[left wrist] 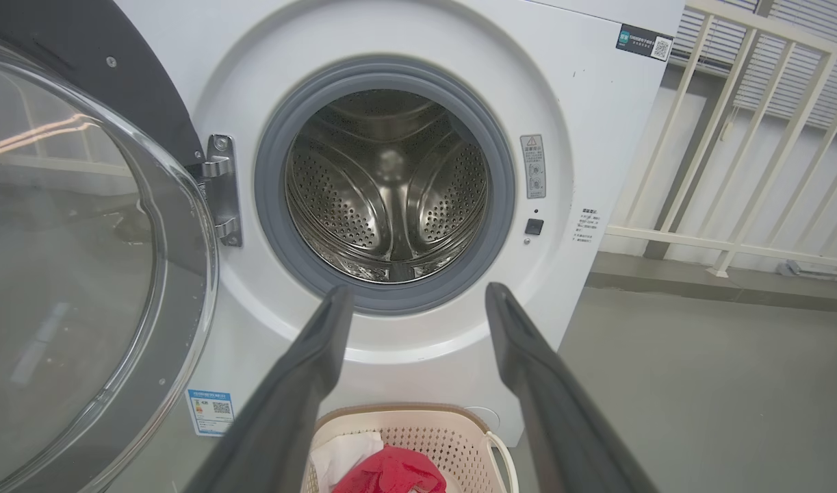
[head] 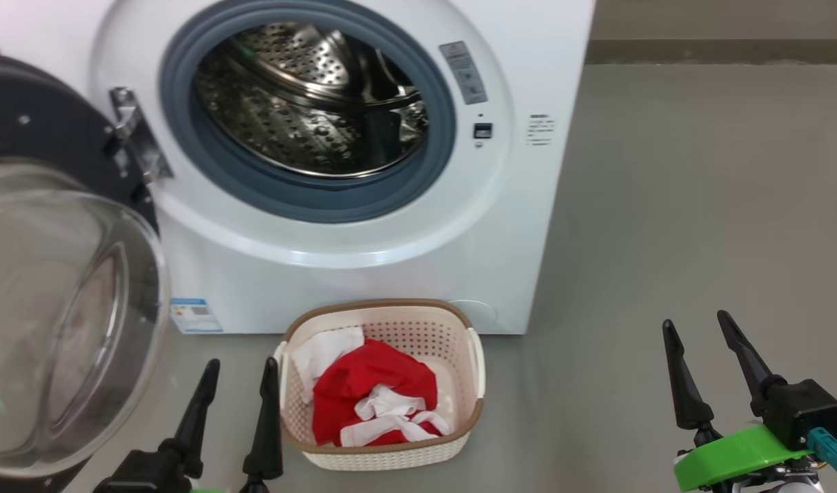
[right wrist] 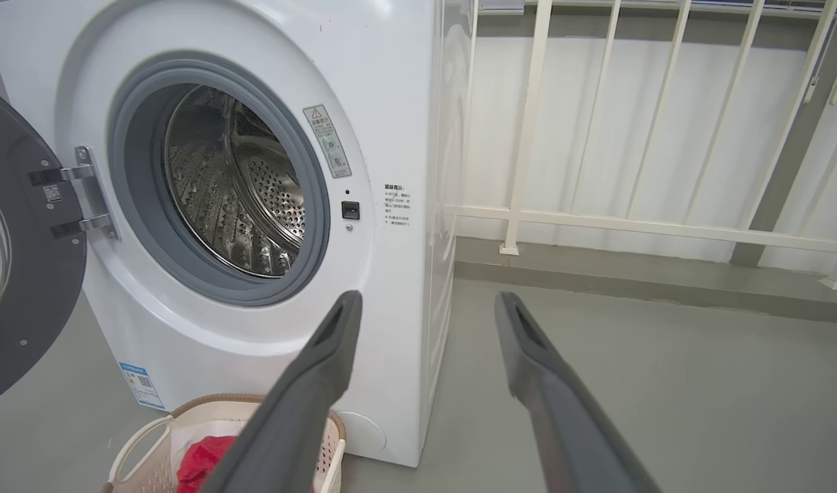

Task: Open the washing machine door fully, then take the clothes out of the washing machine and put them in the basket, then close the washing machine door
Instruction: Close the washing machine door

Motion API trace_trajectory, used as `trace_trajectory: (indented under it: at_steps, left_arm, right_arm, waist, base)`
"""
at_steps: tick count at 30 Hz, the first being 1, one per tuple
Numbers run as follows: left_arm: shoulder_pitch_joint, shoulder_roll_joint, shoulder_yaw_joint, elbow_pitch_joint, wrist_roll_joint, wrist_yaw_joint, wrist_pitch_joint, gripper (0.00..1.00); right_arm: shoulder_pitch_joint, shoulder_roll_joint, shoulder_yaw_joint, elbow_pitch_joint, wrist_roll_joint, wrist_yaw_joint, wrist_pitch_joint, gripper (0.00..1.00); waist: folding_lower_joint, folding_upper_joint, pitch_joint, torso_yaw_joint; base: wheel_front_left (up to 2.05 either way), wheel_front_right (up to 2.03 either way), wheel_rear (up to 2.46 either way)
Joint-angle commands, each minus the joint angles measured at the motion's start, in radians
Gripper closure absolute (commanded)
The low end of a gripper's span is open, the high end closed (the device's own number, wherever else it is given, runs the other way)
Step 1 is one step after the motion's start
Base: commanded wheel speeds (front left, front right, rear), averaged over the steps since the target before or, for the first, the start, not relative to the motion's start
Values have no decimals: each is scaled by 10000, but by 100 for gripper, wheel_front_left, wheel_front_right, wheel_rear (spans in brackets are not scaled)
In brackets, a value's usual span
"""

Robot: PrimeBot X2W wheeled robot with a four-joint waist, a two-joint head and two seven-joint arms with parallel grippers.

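The white washing machine (head: 363, 274) stands with its door (head: 55, 274) swung wide to the left, glass bowl facing me. Its steel drum (head: 315, 96) holds no clothes that I can see. The red and white clothes (head: 374, 400) lie in the cream basket (head: 384, 457) on the floor before the machine. My left gripper (head: 243, 366) is open just left of the basket, nothing between its fingers. My right gripper (head: 695, 325) is open far to the right, over bare floor. The left wrist view faces the drum (left wrist: 391, 192) above the basket (left wrist: 459, 428).
Grey floor (head: 699, 205) stretches to the right of the machine. A pale railing (right wrist: 664, 226) runs along the wall behind it. The open door (left wrist: 83, 260) takes up the space at my left.
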Motion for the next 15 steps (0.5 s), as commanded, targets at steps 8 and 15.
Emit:
trace_trajectory:
  at_steps: [8, 15]
  left_arm:
    - [-99, 225, 291, -802, 420, 441, 73, 0]
    - [-62, 199, 249, -1210, 535, 730, 257, 0]
  right_arm:
    - [-199, -108, 452, -341, 17, 46, -63, 0]
    - [-343, -108, 758, -481, -6, 46, -63, 0]
  waist:
    - [0, 0, -18, 1382]
    - [0, 0, -39, 2373]
  base:
    - [0, 0, 0]
    - [0, 0, 0]
